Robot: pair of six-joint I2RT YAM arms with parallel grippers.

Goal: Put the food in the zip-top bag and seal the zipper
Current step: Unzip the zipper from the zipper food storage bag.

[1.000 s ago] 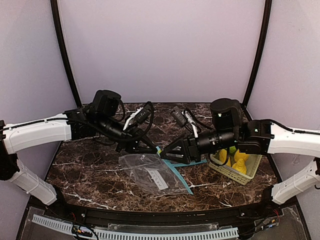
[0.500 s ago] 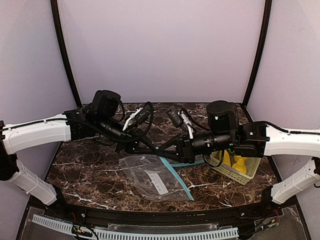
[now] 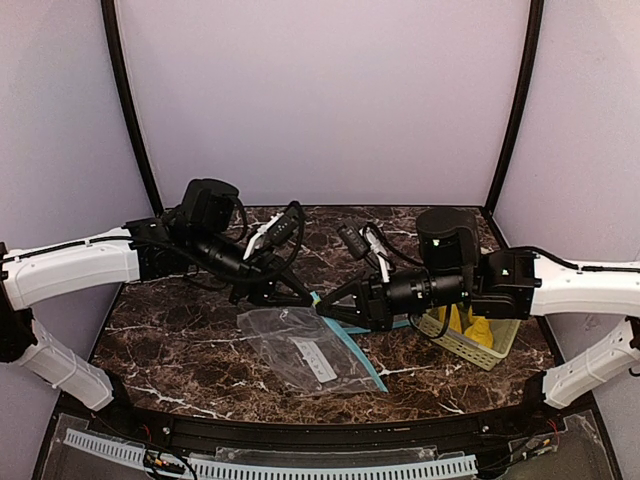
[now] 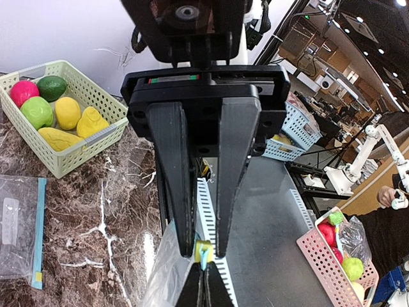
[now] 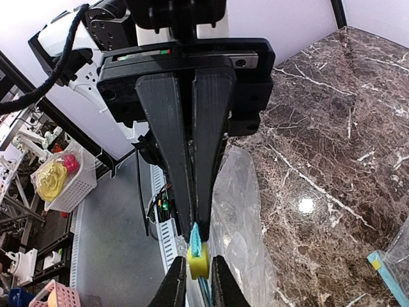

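Pinching the bag (image 3: 292, 346) at its teal zipper rim, left pincer (image 3: 306, 298) and right pincer (image 3: 326, 309) are both clamped on it. The film looks limp and slippery; the stiffer rim likely grips best. Food (image 3: 478, 326) sits in the basket (image 3: 462, 348).

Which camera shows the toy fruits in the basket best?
Left wrist: red, green and yellow toy fruits lie unobstructed in the basket. Top external shows only yellow pieces behind the right arm; right wrist misses them.
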